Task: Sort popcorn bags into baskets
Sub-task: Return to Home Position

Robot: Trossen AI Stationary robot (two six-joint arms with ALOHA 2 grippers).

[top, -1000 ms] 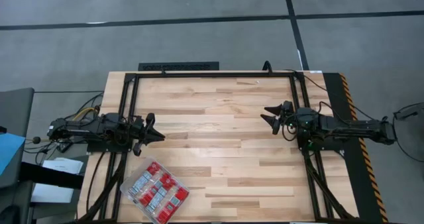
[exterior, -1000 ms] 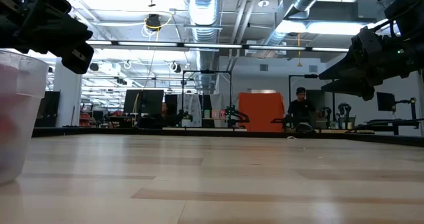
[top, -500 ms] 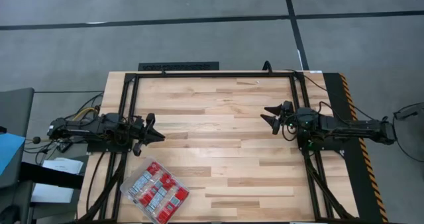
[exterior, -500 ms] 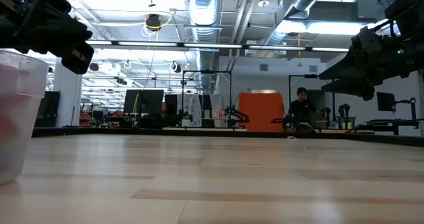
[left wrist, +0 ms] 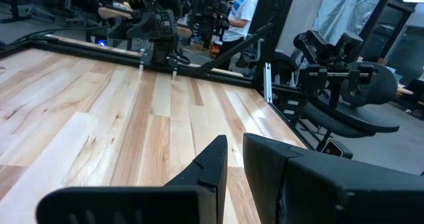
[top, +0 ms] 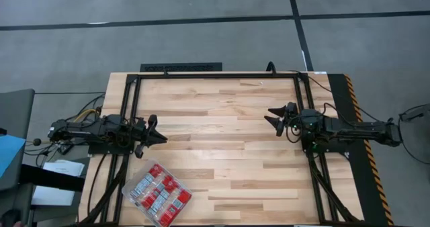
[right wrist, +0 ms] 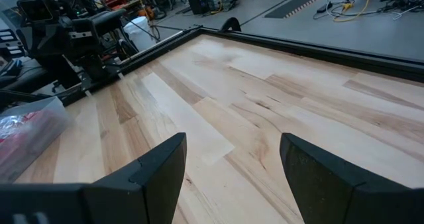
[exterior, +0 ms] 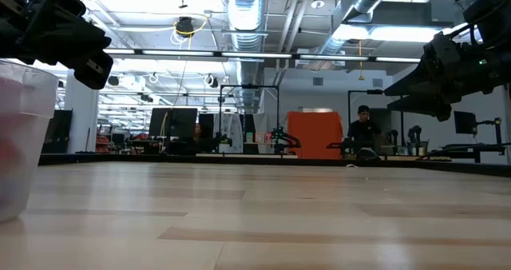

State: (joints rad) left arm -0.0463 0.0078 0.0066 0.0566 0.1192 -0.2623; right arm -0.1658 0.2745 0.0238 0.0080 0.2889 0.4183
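Wood-plank table bears clear tray; left end effector clenched, right end effector released.

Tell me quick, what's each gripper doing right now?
Left gripper: shut, holding nothing, above the table's left side.
Right gripper: open, empty, above the table's right side.

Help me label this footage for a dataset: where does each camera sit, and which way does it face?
High view: overhead, facing straight down on the light wooden table; both dark arms show, left hand and right hand.
Low view: at tabletop height, facing the room; both arms hang in the upper corners.
Left wrist view: faces across the table past its nearly shut fingers.
Right wrist view: faces across the table past its open fingers.
Shared: high and right wrist views both show the clear rectangular plastic tray of red packets.
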